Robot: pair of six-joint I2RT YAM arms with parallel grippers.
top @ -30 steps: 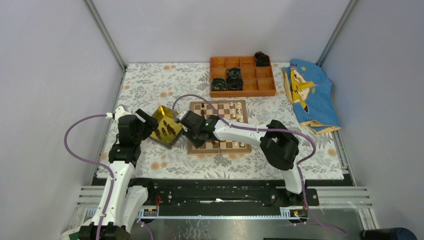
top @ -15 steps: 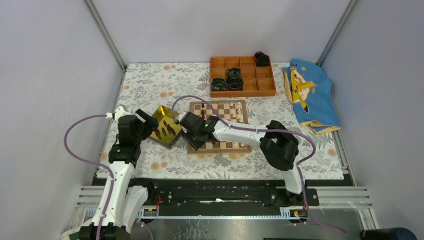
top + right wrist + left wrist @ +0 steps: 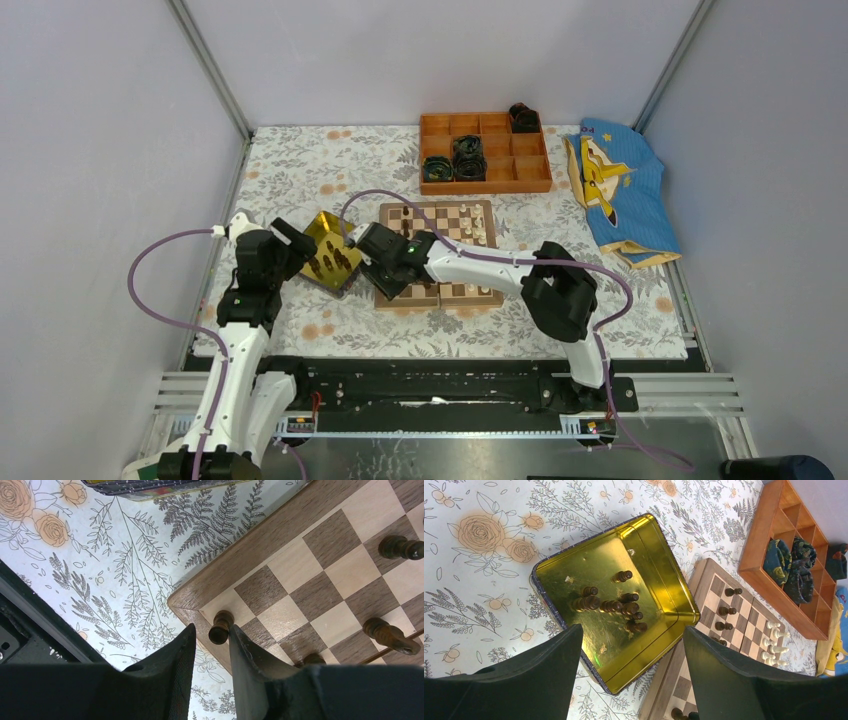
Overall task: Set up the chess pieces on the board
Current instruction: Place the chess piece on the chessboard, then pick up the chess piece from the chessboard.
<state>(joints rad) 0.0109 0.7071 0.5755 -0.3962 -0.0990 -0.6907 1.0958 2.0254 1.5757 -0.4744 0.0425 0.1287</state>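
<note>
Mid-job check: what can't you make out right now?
Top view: the right hand hides the near-left squares of the square wooden chessboard; its chessmen are too small to identify.
Right wrist view: whether the fingers pinch the dark brown wooden chess piece.
Left wrist view: a finger of the left hand covers much of the chessboard.

Left gripper (image 3: 631,635) jaws gaped wide above gold tray (image 3: 574,575). Dark chessmen (image 3: 616,605) clustered mid-tray, bare floor around. Tray sat just beside board (image 3: 711,587), no lane between. Right gripper (image 3: 212,630) fingers closely flanked corner pawn (image 3: 220,626), grip unclear. Neighbouring dark pieces (image 3: 387,635) stood apart. Right arm (image 3: 480,268) overlay board's near half.
</note>
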